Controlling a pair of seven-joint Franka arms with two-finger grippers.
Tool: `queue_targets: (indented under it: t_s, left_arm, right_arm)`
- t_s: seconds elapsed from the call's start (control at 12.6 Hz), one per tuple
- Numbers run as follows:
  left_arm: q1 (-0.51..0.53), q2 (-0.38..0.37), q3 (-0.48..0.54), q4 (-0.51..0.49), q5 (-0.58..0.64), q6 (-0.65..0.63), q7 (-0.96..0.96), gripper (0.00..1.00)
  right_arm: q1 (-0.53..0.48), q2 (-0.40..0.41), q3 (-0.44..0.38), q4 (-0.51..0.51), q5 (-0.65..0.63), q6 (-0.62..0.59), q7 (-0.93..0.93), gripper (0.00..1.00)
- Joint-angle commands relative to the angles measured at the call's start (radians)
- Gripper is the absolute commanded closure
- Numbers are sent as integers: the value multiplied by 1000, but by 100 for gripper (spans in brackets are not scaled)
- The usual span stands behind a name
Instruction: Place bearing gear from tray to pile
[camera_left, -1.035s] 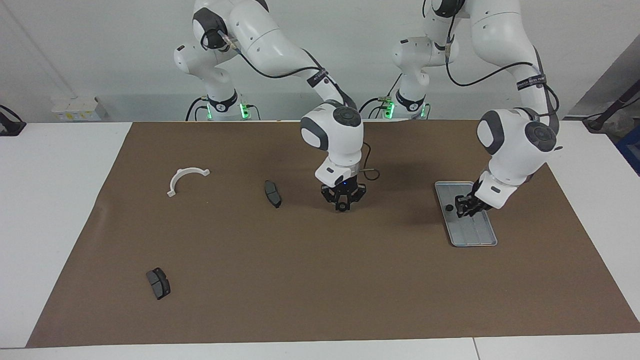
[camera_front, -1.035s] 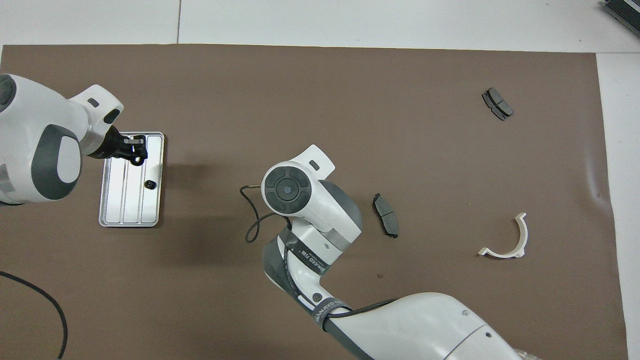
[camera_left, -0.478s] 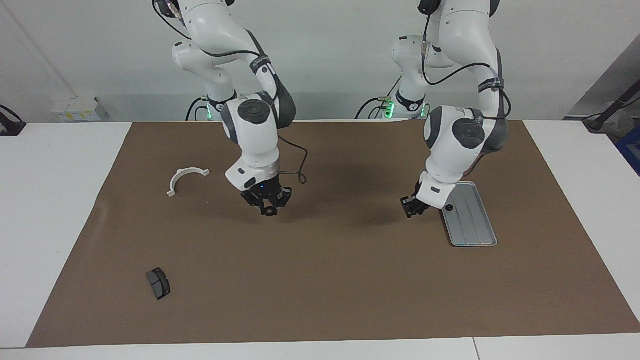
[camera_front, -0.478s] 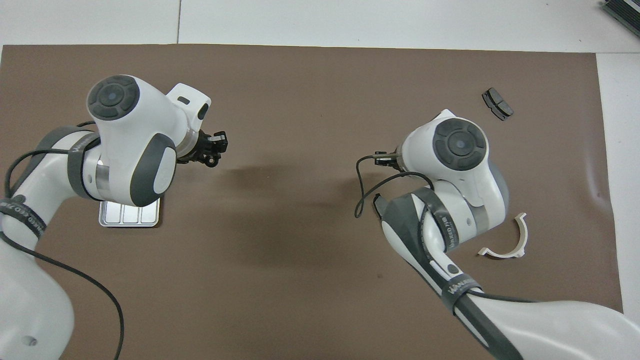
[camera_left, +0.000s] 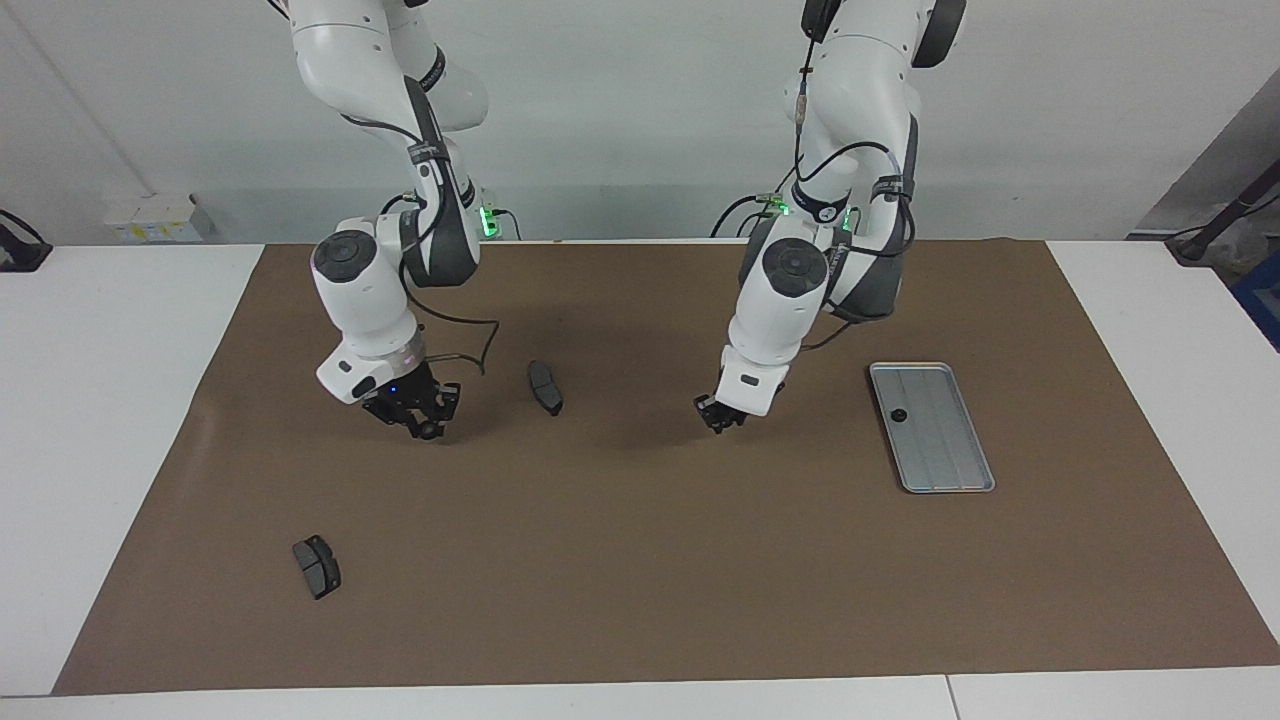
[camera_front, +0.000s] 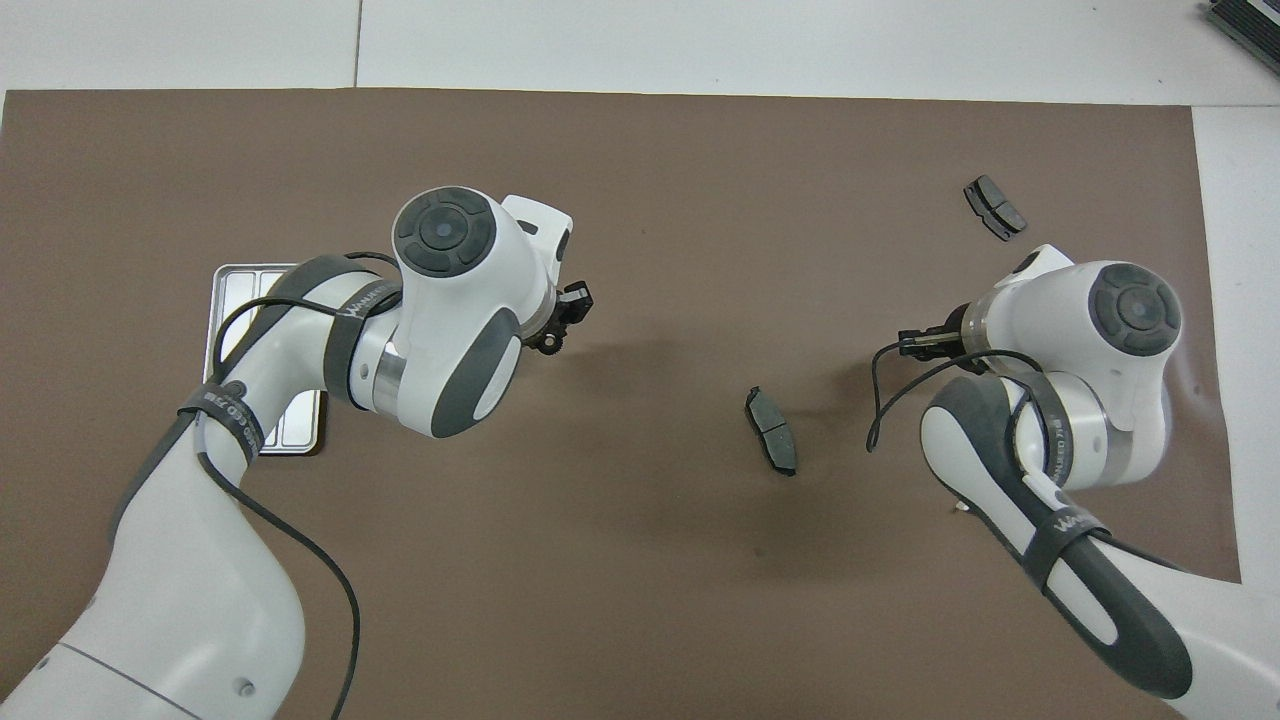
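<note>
Though begun, far from finished
Right gripper (camera_left: 420, 425) low over the mat (camera_left: 640, 560) near the pile's pad (camera_left: 545, 387); left gripper (camera_left: 720, 418) over bare mat; grips unreadable; bearing gear (camera_left: 898, 414) lying on tray (camera_left: 945, 470), awaiting transfer

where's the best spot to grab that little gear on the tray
Judging by its pose, take the gear straight from above, fingers pinching its outer toothed edge. It lies flat and alone on the tray floor about midway along its length, close to the rim, so a side approach would likely hit the rim. Setting the fingers along the tray's ridges should keep them clear.
</note>
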Motion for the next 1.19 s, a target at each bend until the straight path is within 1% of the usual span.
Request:
queue_targets:
  t_s: [0.0, 0.08, 0.16, 0.24, 0.32, 0.4, 0.48, 0.56, 0.64, 0.72, 0.8, 0.96, 1.11]
  left_arm:
    - [-84, 81, 19, 15, -12, 67, -107, 80]
    - [-96, 94, 19, 2, -12, 105, -126, 80]
    - [-96, 94, 18, -5, -12, 104, -125, 78]
    - [-96, 94, 18, -18, -12, 115, -122, 72]
    - [-96, 93, 16, -26, -12, 121, -112, 48]
    - [-92, 93, 18, -26, -10, 120, -111, 21]
    - [-86, 86, 19, -26, -9, 112, -99, 3]
    - [-72, 70, 24, -26, -9, 95, -64, 0]
    - [-20, 41, 22, -19, -9, 72, -22, 0]
    - [28, 16, 19, -8, -7, 33, 22, 0]
    - [61, -4, 22, 4, -7, -12, 80, 0]
    - [141, -41, 22, -3, -9, -78, 211, 0]
    - [198, -55, 24, -14, -9, -155, 372, 0]
  right_arm:
    - [-74, 4, 18, -25, 28, 26, -64, 100]
    - [-94, 15, 18, -25, 28, 42, -72, 100]
    - [-99, 29, 18, -23, 28, 53, -72, 100]
    - [-105, 44, 18, -20, 28, 64, -71, 94]
    - [-113, 64, 18, -17, 28, 90, -72, 82]
    - [-114, 72, 18, -9, 28, 99, -69, 59]
    - [-114, 73, 18, 15, 28, 86, -65, 30]
    - [-102, 73, 18, 33, 28, 67, -58, 23]
    - [-94, 69, 23, 53, 28, 37, -43, 9]
    - [-68, 63, 26, 69, 28, 11, -7, 0]
    - [-27, 57, 26, 79, 28, -11, 45, 0]
    - [69, 56, 26, 112, 25, -31, 194, 0]
    - [160, 63, 26, 145, 19, -33, 323, 0]
